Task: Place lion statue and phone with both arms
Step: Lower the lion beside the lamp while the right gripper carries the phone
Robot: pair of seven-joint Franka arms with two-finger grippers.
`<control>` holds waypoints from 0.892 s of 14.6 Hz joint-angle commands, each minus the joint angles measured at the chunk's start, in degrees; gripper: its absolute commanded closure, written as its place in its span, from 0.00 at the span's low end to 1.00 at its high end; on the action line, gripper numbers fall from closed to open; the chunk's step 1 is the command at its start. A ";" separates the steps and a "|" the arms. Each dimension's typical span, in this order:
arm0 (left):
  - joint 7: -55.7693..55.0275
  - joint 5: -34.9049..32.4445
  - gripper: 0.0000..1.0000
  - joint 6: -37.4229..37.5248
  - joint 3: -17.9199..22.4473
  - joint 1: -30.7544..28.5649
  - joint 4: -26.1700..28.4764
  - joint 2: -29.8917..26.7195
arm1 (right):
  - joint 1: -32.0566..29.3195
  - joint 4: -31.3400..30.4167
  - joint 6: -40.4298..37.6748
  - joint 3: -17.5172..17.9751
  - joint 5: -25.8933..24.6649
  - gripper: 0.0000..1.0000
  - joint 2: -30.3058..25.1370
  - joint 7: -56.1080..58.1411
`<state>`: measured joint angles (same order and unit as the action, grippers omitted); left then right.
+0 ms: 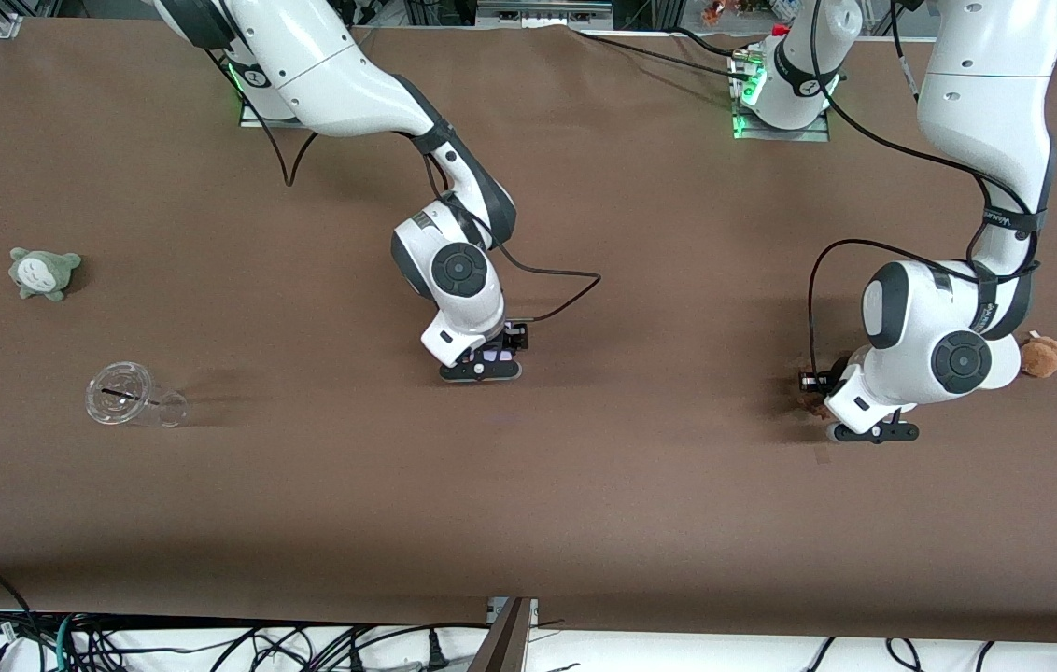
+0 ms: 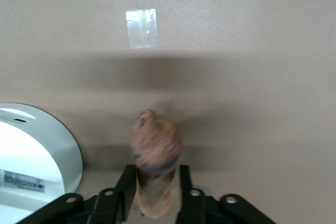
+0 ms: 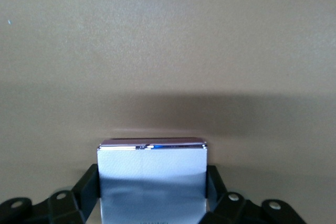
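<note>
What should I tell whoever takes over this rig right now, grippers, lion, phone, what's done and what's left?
Left gripper: low over the table toward the left arm's end, fingers at either side of the lion; opening to let it go.
Right gripper: down at mid-table, shut on the phone.
Done: both arms have reached their things.
Left: finish letting go of the lion, then place the phone.
Also on the table: a brown plush beside the left arm, a clear cup on its side and a grey-green plush toward the right arm's end.
</note>
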<state>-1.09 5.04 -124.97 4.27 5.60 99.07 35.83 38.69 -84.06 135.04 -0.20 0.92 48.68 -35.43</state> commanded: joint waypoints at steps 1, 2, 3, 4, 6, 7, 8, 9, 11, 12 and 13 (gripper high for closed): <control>0.74 -0.12 0.00 -0.62 -0.93 -1.38 -0.02 0.65 | -2.20 0.38 0.49 -0.42 0.40 0.83 -0.78 1.42; 0.04 -0.03 0.00 -0.45 -0.93 -1.30 -0.02 0.39 | -4.56 0.73 0.14 -0.33 0.23 0.83 -1.04 2.20; 0.12 -0.12 0.00 -0.10 -0.93 -1.56 -0.19 0.12 | -6.85 0.91 -0.47 -0.07 0.40 0.83 -1.57 4.38; 0.21 -0.03 0.00 0.17 -0.93 -1.65 -0.37 -0.49 | -8.53 1.09 -1.44 0.02 0.49 0.83 -2.09 6.49; 0.73 -0.03 0.00 1.91 -0.93 -1.82 -0.37 -2.59 | -12.48 1.18 -2.23 -0.06 0.49 0.83 -2.80 8.44; 0.65 0.06 0.00 2.80 -1.11 -2.34 -0.46 -3.56 | -14.67 1.18 -2.32 -0.06 0.49 0.83 -2.89 9.58; 0.56 0.06 0.00 3.24 -1.28 -2.35 -0.37 -4.70 | -16.87 1.18 -2.76 -0.06 0.49 0.83 -2.89 11.24; 0.21 0.06 0.00 5.25 -1.81 -2.26 -0.37 -5.93 | -18.89 1.18 -3.11 -0.15 0.49 0.83 -2.89 13.26; 0.73 -0.29 0.00 8.86 -2.16 -1.74 -0.28 -9.44 | -22.15 1.09 -3.90 -0.24 0.49 0.83 -2.89 15.91; 0.82 -0.30 0.00 11.31 -2.25 -1.82 -0.19 -11.64 | -23.30 1.09 -4.08 -0.41 0.40 0.83 -2.89 17.57; 0.83 -0.30 0.00 13.68 -2.17 -1.82 -0.37 -13.83 | -24.44 1.00 -5.30 -0.59 0.40 0.83 -2.98 19.68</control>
<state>-1.11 5.06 -115.75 2.62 4.32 97.56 27.62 16.11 -82.41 131.71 -1.37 0.92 46.77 -19.07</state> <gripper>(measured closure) 0.000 0.163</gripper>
